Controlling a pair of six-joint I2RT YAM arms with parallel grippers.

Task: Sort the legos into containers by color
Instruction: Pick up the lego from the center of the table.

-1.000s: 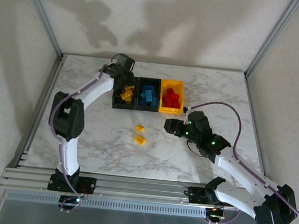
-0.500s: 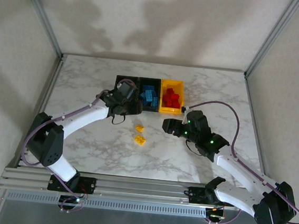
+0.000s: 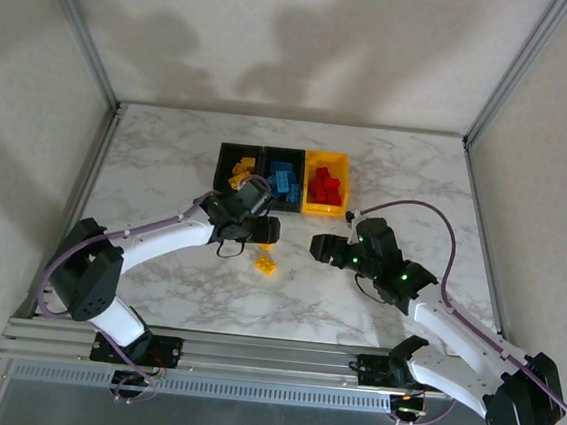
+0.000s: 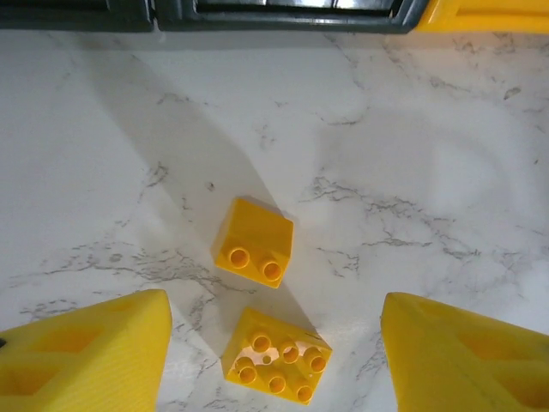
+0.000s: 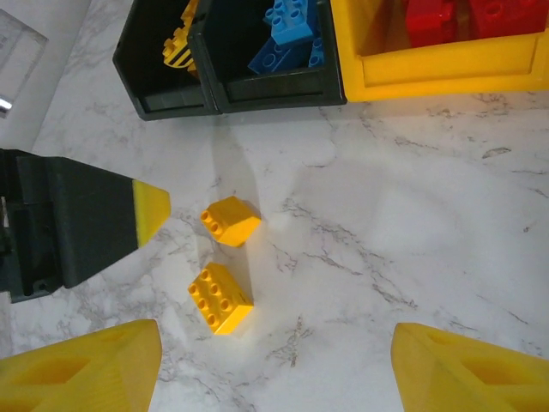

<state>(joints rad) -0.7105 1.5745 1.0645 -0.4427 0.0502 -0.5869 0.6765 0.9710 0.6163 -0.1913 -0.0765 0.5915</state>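
The white-and-black left arm stretches forward and inward, its yellow-fingered left gripper (image 3: pixel 264 233) facing down, jaws spread apart. The right gripper (image 3: pixel 318 246) points leftward, jaws likewise parted and empty.

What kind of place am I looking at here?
Likely a robotics lab test cell: two robot arms bolted to a marble-look table, an aluminium frame around it, and toy bricks with sorting bins.
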